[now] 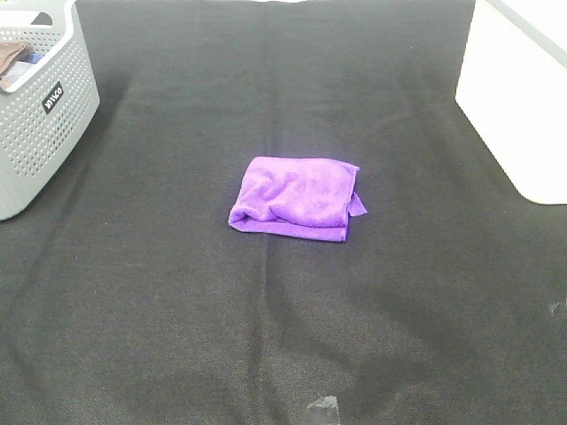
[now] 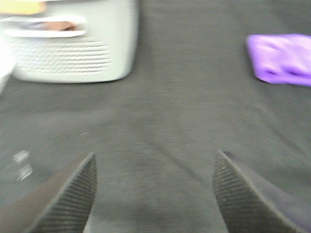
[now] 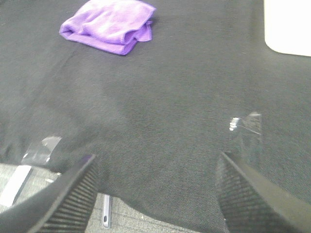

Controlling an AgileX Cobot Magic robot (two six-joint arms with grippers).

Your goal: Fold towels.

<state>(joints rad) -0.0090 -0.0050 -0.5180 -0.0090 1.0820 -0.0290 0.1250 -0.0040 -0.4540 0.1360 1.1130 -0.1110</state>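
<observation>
A bright purple towel lies folded into a small thick rectangle at the middle of the black cloth. It also shows in the left wrist view, towel, and in the right wrist view, towel. Neither arm appears in the high view. My left gripper hangs open over bare black cloth, well away from the towel. My right gripper is open too, near the cloth's front edge, with nothing between its fingers.
A grey perforated basket stands at the back left, with brown cloth bits inside. A white box sits at the back right. A scrap of clear tape lies near the front edge of the black cloth.
</observation>
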